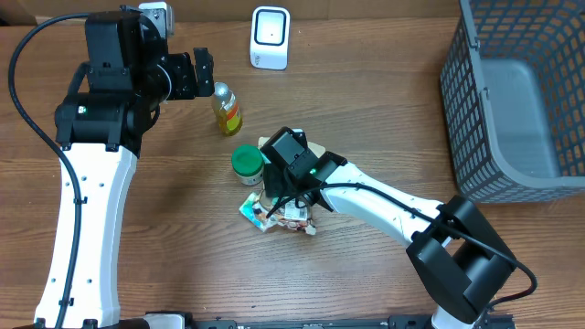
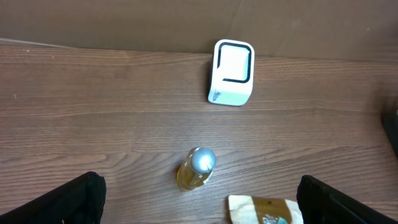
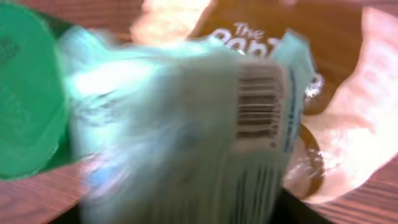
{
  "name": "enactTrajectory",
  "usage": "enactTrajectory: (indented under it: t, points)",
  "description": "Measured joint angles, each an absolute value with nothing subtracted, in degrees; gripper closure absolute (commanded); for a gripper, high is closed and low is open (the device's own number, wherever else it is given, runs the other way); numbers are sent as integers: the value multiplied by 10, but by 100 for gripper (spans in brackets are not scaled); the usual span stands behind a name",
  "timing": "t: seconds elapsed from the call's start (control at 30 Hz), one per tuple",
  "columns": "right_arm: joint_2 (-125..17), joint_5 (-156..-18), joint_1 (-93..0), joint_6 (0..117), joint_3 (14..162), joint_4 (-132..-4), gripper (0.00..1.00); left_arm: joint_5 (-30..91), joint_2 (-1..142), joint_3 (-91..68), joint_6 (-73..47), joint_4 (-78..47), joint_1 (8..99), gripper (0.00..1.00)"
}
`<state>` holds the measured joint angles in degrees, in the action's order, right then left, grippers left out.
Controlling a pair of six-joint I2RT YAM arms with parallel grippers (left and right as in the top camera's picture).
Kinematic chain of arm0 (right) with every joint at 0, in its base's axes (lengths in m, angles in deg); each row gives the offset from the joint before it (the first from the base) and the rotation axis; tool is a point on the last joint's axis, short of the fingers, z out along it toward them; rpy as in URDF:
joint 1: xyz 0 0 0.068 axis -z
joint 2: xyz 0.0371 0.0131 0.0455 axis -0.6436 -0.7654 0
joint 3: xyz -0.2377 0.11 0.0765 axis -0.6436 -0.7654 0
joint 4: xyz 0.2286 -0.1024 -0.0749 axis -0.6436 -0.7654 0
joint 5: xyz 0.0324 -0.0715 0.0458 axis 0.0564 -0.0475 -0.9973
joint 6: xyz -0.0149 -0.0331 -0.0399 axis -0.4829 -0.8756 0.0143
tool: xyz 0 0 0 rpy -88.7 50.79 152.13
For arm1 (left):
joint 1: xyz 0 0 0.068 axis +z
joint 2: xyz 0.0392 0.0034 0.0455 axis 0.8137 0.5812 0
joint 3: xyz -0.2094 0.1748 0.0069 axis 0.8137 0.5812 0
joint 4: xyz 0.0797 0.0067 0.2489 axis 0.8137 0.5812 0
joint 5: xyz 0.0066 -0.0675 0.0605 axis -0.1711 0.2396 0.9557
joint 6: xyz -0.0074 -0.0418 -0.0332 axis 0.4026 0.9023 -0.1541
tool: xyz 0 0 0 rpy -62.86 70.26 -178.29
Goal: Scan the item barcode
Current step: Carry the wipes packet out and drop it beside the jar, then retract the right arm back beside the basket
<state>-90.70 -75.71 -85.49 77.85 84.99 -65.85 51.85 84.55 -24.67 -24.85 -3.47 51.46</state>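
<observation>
A black barcode (image 3: 258, 106) stands on a white label on the blurred teal packet (image 3: 180, 143), seen from the right wrist. Its bars show clearly, but the digits cannot be read. Behind it, white lettering on the brown wrapper (image 3: 273, 18) reads "The" above a larger word that is hidden after what looks like "Pan". A small blue mark low on the white scanner (image 2: 231, 73) is too small to read.

The worktop (image 1: 384, 110) is brown wood-grain, smooth and matt. At top centre the scanner (image 1: 270, 37) is glossy white plastic. The bottle (image 1: 228, 113) looks clear and amber with a shiny silver cap (image 2: 202, 160). Upper right, the basket (image 1: 475, 119) is grey plastic mesh. The blurred packet (image 3: 186, 137) is glossy film.
</observation>
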Motion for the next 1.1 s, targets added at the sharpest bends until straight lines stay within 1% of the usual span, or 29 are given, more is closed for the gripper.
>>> enactTrajectory:
  t: [0.1, 0.17, 0.23, 0.33, 0.4, 0.47, 0.6, 0.83, 0.97, 1.1]
  points:
    - [-907, -753, -855, 776, 850, -657, 23, 519, 846, -247, -248, -35, 515, 0]
    - [-907, -753, -855, 777, 850, -657, 15, 519, 846, -247, -248, -35, 515, 0]
    - [-907, -753, -855, 777, 850, -657, 12, 519, 846, -247, -248, -35, 515, 0]
    - [-907, -747, -855, 763, 850, -657, 2, 519, 846, -247, -248, -35, 515, 0]
    - [-907, -743, -853, 744, 854, -667, 0, 519, 846, -247, -248, -35, 515, 0]
    - [-907, -742, -847, 725, 869, -698, 0, 519, 846, -247, -248, -35, 515, 1]
    - [-903, -733, -818, 690, 945, -772, 0, 519, 846, -247, -248, -35, 515, 0]
    - [-835, -657, -724, 628, 1128, -882, 0, 519, 846, -247, -248, -35, 515, 0]
    - [-782, -599, -623, 611, 1193, -904, 0, 519, 846, -247, -248, -35, 515, 0]
    - [-748, -552, -495, 602, 1204, -917, 0, 519, 846, -247, -248, -35, 515, 0]
